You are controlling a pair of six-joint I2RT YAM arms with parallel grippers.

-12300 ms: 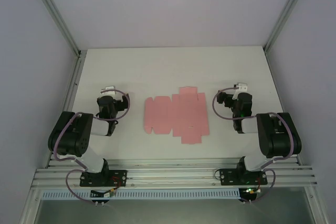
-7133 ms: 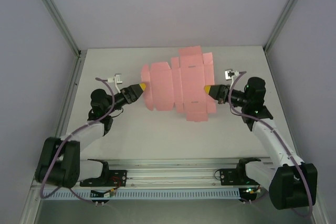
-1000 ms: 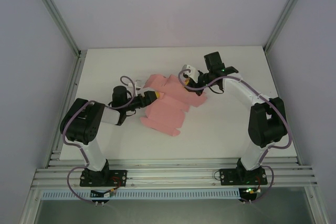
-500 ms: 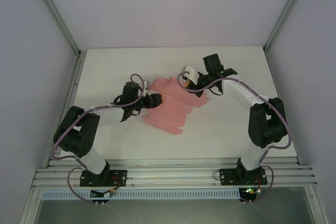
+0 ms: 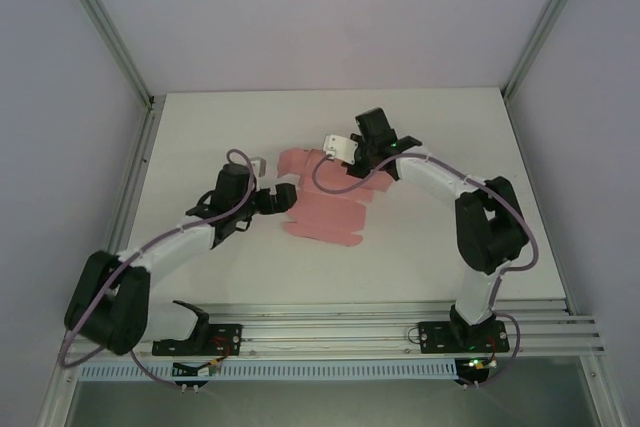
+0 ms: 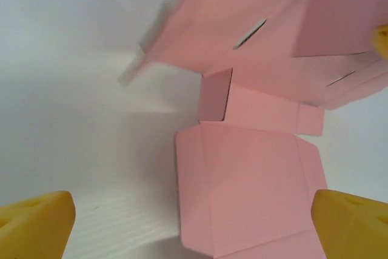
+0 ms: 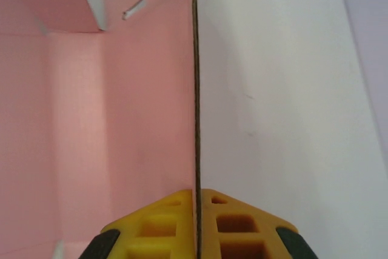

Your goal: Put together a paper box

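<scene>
Starting at the right gripper (image 7: 196, 225): pressed together on a raised panel of the paper box (image 7: 121, 119), with the card seen edge-on as a thin dark line running up from between the 2 yellow fingers (image 7: 163, 222). Left of that line, pink inner face with creases and 1 small slit near the top; right of it, bare white table (image 7: 273, 89). From above, right gripper (image 5: 360, 159) at the far side of the sheet, reaching in from the right over the pink card, with the white wrist camera (image 5: 335, 144) just to its left. Over to the left gripper (image 6: 194, 225): spread wide, 1 yellow fingertip (image 6: 36, 222) in the lower left corner of its wrist view and the other in the lower right, nothing pinched between. Ahead of that open span, paper box (image 6: 254, 180) lying on the table (image 6: 73, 59): nearest, a flat rectangular panel with narrow side flaps; beyond it, a small darker tab; then larger panels tilted up off the surface, with 2 slits cut in them. At the right edge of that view, a scrap of yellow (image 6: 382, 40) against the lifted part. From above, left gripper (image 5: 284, 197) just beside the left edge of the sheet; impossible to tell whether in contact. Paper box (image 5: 330, 209) near the middle of the table (image 5: 450, 237), between the 2 arms, near portion flat, far portion raised.
</scene>
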